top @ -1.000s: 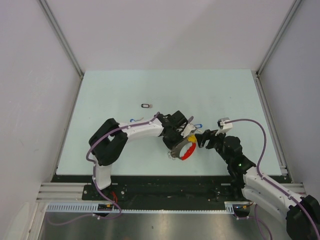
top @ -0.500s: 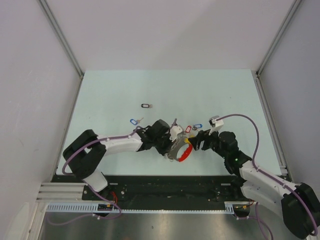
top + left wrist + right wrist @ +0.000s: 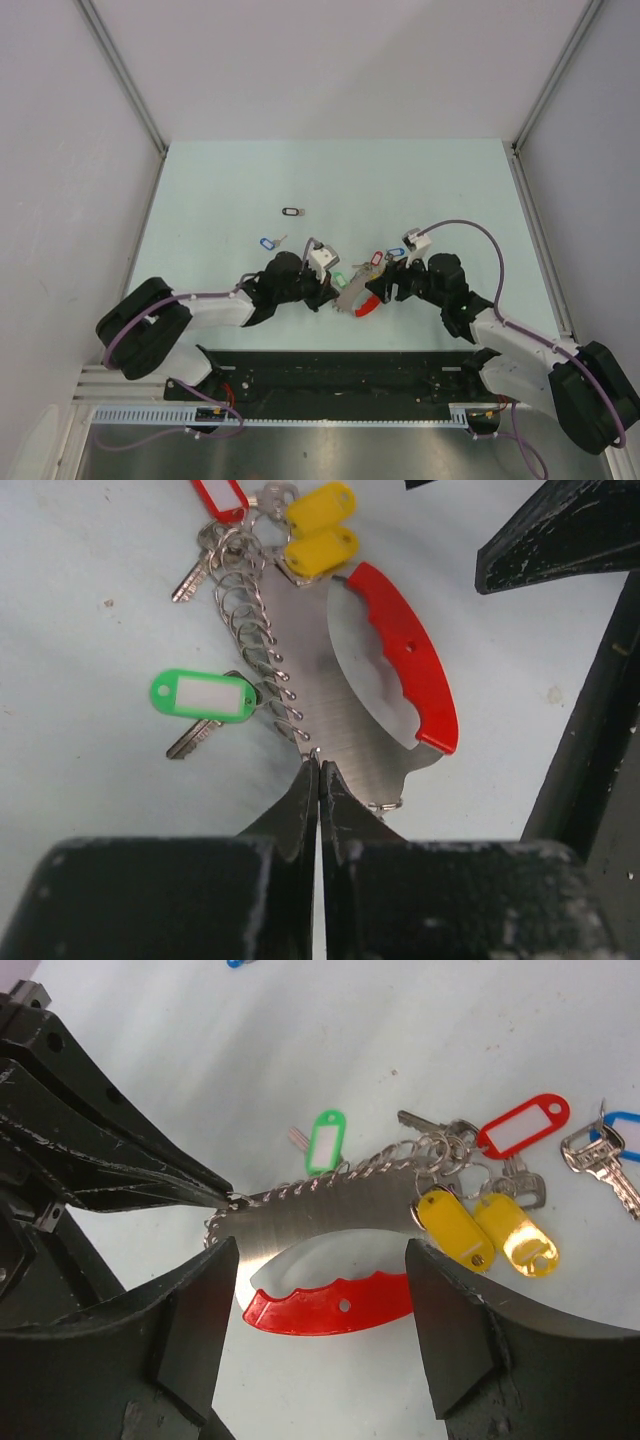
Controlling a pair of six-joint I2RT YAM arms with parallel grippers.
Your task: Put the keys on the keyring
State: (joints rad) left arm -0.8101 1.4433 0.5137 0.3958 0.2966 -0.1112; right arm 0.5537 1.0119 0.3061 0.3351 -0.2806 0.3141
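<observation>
The keyring (image 3: pixel 352 296) lies on the table between both arms: a flat metal plate with a red curved band (image 3: pixel 405 655), small rings along one edge, and keys with green (image 3: pixel 204 697), yellow (image 3: pixel 320 530) and red tags. My left gripper (image 3: pixel 318 768) is shut, its tips pinching the plate's near end. My right gripper (image 3: pixel 320 1305) is open, its fingers either side of the red band (image 3: pixel 330 1305), low over it. One blue-tagged key (image 3: pixel 268 242) and a black-tagged key (image 3: pixel 291 211) lie loose further back. Another blue-tagged key (image 3: pixel 605 1150) lies beside the cluster.
The table (image 3: pixel 220 180) is pale green with raised rails along its sides. White walls stand close on the left, right and back. The two grippers face each other only a few centimetres apart near the front edge.
The left arm has swung its elbow out to the left, and its gripper has risen a little. The right gripper has moved left and closed in on the red band. The keys now lie spread out.
</observation>
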